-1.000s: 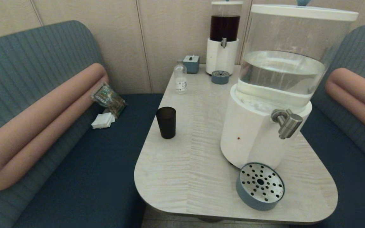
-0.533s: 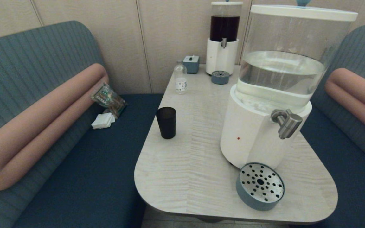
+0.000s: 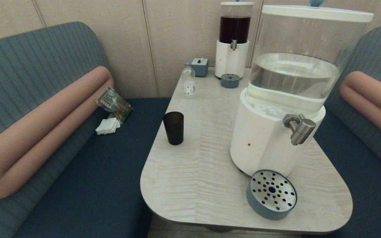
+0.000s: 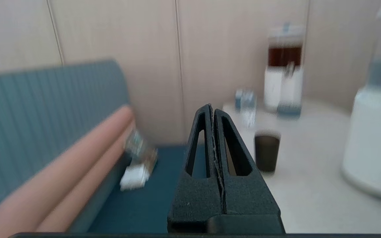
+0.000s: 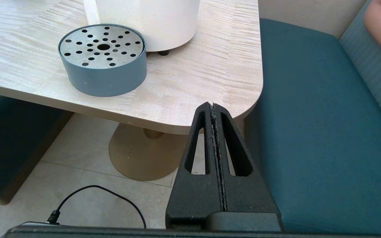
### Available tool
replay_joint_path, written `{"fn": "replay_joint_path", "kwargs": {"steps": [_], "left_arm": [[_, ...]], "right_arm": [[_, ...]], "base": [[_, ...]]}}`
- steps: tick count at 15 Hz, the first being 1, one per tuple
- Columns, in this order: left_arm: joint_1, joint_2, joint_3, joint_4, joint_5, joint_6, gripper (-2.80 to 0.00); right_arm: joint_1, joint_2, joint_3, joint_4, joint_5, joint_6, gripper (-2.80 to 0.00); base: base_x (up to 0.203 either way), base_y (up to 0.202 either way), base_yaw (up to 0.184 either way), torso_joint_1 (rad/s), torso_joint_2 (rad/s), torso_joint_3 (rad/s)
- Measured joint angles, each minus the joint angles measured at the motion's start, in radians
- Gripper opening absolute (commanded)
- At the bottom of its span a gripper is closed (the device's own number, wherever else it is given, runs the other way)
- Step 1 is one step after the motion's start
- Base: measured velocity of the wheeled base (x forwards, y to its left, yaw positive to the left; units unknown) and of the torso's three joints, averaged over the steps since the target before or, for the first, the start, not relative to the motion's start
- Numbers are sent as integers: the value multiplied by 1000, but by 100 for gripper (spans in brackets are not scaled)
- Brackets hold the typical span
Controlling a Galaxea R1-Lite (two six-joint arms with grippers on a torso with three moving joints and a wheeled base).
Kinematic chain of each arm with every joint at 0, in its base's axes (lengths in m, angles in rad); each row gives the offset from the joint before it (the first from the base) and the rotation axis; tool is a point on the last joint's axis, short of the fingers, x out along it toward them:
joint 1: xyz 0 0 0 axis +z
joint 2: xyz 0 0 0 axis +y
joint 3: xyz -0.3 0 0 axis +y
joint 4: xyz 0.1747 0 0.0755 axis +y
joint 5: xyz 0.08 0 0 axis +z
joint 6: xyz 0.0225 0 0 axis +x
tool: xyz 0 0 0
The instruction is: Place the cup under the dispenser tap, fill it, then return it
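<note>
The black cup [image 3: 173, 127] stands upright near the table's left edge, also in the left wrist view as the cup [image 4: 267, 152]. The steel dispenser tap [image 3: 300, 128] juts from the large white dispenser [image 3: 263, 138] with its clear water tank. Below the tap lies a round blue drip tray [image 3: 272, 194], seen closer as the drip tray [image 5: 103, 59]. Neither arm shows in the head view. My left gripper [image 4: 212, 107] is shut and empty, off the table's left side, well short of the cup. My right gripper [image 5: 212, 105] is shut and empty, below the table's near right corner.
At the table's back stand a smaller dispenser with dark liquid [image 3: 233, 39], its small tray [image 3: 230, 80], a clear bottle [image 3: 188, 81] and a blue box [image 3: 199, 66]. Snack packets and napkins [image 3: 111, 109] lie on the left bench. A cable [image 5: 98, 198] runs across the floor.
</note>
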Motion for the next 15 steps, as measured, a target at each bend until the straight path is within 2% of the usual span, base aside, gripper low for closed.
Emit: {"fn": "replay_joint_path", "kwargs": {"steps": [4, 7, 9, 13, 15], "left_arm": [[0, -22, 194, -42, 0, 101, -280], [0, -24, 335, -119, 7, 110, -280], [0, -24, 357, -75, 14, 113, -280], [0, -24, 364, 93, 25, 110, -280], [0, -24, 364, 121, 23, 110, -280]], "right_arm": [[0, 0, 0, 0, 0, 0, -280], [0, 0, 0, 0, 0, 0, -280], [0, 0, 0, 0, 0, 0, -280], [0, 0, 0, 0, 0, 0, -280], [0, 0, 0, 0, 0, 0, -280]], "base": [[0, 0, 0, 0, 0, 0], [0, 0, 0, 0, 0, 0], [0, 0, 0, 0, 0, 0], [0, 0, 0, 0, 0, 0], [0, 0, 0, 0, 0, 0]]}}
